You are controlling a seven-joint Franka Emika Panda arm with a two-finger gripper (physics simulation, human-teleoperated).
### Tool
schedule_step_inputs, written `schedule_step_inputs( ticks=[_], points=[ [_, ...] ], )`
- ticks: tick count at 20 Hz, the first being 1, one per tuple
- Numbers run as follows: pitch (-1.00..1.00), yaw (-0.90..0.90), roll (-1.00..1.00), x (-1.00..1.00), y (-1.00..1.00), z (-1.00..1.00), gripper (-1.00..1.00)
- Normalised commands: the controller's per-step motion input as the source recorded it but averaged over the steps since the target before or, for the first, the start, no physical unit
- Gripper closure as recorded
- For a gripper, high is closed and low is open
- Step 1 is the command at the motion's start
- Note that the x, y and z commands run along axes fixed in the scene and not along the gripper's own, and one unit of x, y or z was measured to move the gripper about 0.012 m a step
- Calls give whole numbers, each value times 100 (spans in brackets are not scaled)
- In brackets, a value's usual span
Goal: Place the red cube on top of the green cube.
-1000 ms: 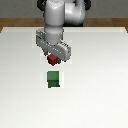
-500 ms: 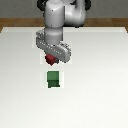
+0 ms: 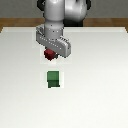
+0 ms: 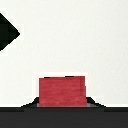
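The red cube [image 3: 49,54] hangs just under my gripper [image 3: 50,53], which is shut on it and holds it above the table. In the wrist view the red cube [image 4: 62,91] sits between the finger ends. The green cube [image 3: 53,79] rests on the white table [image 3: 100,90], nearer the camera than the held cube and apart from it. A dark corner of the green cube [image 4: 7,32] shows at the edge of the wrist view.
The robot's base and arm [image 3: 62,17] stand at the far side of the table. A wooden floor strip [image 3: 15,22] shows beyond the table's far edge.
The gripper with the red cube has risen slightly and shifted a little; the green cube has not moved.
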Motion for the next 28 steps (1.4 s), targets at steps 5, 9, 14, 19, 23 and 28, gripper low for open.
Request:
schedule_step_inputs(
  ticks=[5, 9, 14, 19, 23, 28],
  points=[
    [0, 0, 0, 0, 0, 100, 100],
    [0, 0, 0, 12, 0, 100, 100],
    [0, 0, 0, 40, 0, 0, 100],
    [0, 0, 0, 100, 0, 0, 100],
    [0, 0, 0, 100, 0, 0, 100],
    [0, 0, 0, 20, 40, 0, 100]
  ],
)
